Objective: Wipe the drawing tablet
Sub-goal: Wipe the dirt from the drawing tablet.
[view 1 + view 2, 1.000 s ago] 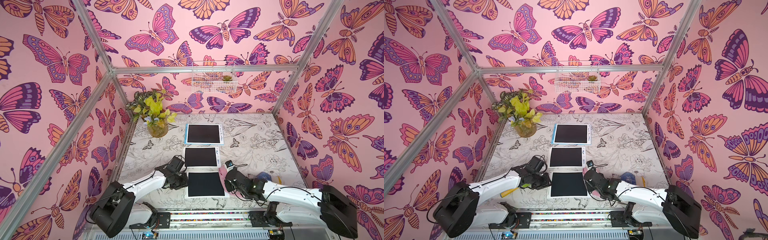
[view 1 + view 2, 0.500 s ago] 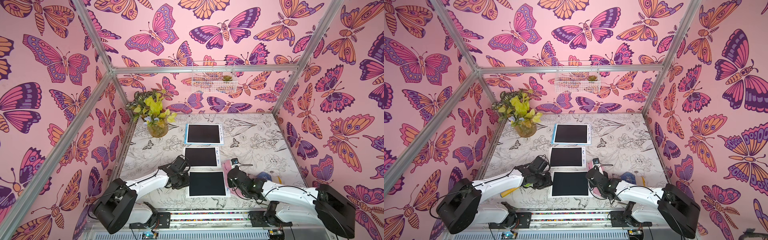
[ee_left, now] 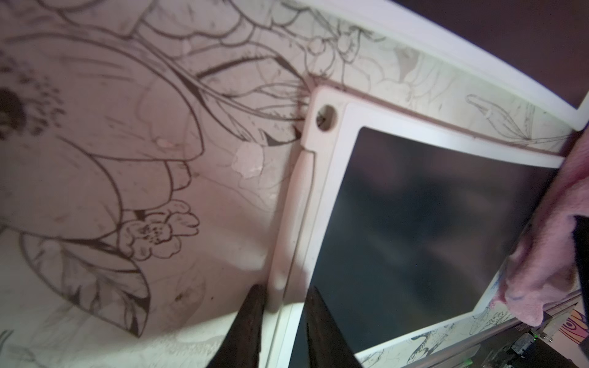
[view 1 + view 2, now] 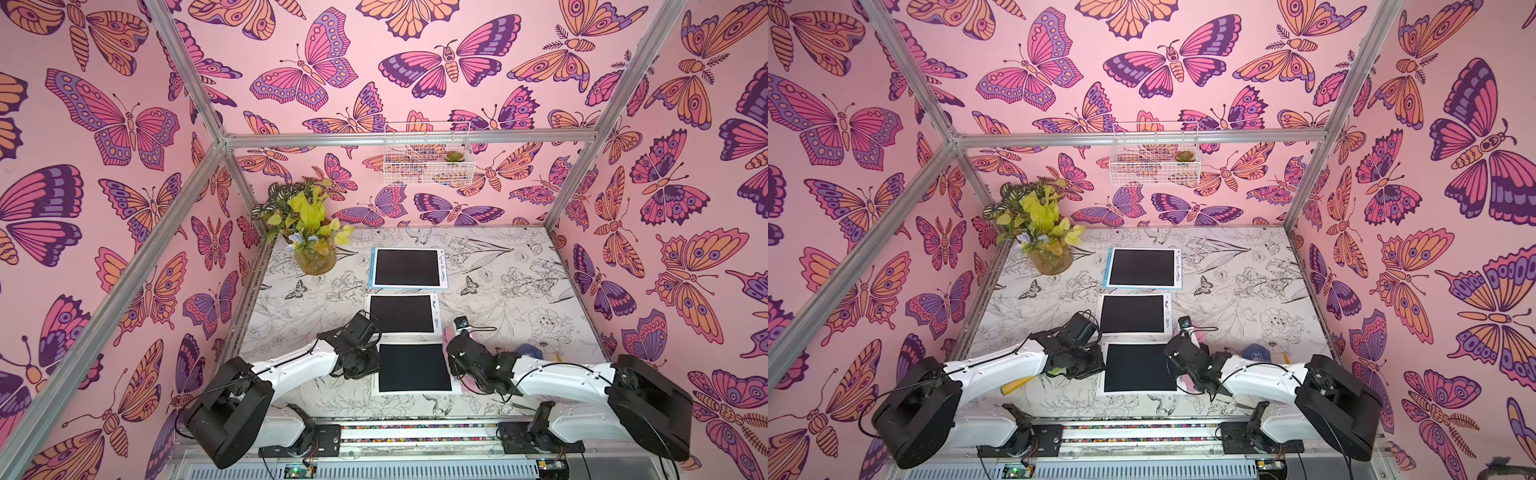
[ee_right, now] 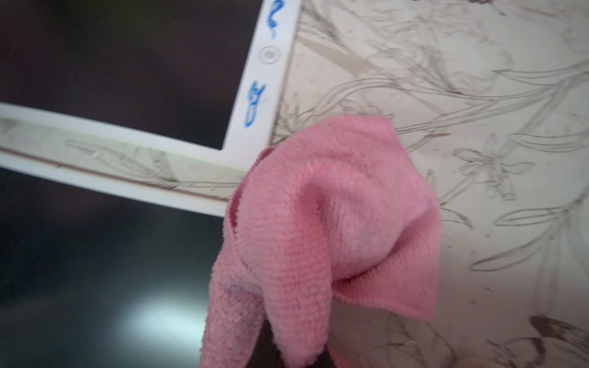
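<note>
Left claw (image 3: 283, 321) pinches the drawing tablet (image 3: 414, 223) steady by its rim; right claw (image 4: 457, 353) clamps pink cloth (image 5: 334, 223) for wiping

A leafy plant (image 4: 309, 224) in an amber pot (image 4: 316, 262) stands in the table's (image 4: 519, 257) far left corner, a white wire basket (image 4: 428, 176) on the back wall holds a small succulent (image 4: 454, 157), and a blue object (image 4: 530, 351), perhaps mesh, lies near the table's right edge.
</note>
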`<state>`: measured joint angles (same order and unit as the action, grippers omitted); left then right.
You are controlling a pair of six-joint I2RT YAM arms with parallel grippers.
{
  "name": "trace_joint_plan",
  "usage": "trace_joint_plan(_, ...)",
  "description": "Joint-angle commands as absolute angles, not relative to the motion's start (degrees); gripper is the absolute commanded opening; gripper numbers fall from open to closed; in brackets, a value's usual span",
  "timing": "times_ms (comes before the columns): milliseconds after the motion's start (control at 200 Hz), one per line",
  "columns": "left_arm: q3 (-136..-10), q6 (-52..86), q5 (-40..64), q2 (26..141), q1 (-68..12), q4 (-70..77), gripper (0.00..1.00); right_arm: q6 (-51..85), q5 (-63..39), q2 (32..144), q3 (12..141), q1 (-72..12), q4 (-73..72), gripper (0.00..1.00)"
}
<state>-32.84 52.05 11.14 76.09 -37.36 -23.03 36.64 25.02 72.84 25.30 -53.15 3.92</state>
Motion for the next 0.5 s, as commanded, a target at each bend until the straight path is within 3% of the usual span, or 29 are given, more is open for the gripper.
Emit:
trace_joint_plan(0,-29.18,53.08,6.26,77.87,-37.53,-30.05,0.27,35.27,22.58,71.56,24.30,-52.75,5.10,0.00)
trace_joint_plan(165,-29.34,53.17,5.97,78.18,-37.57,-30.01,0.27,34.08,17.29,81.43,29.07,-59.35,-1.24,0.00)
trace_joint_plan(496,-30.27,54.58,2.57,79.66,-37.20,-30.11,0.29,36.56,12.36,93.30,35.68,-56.26,-5.80,0.00)
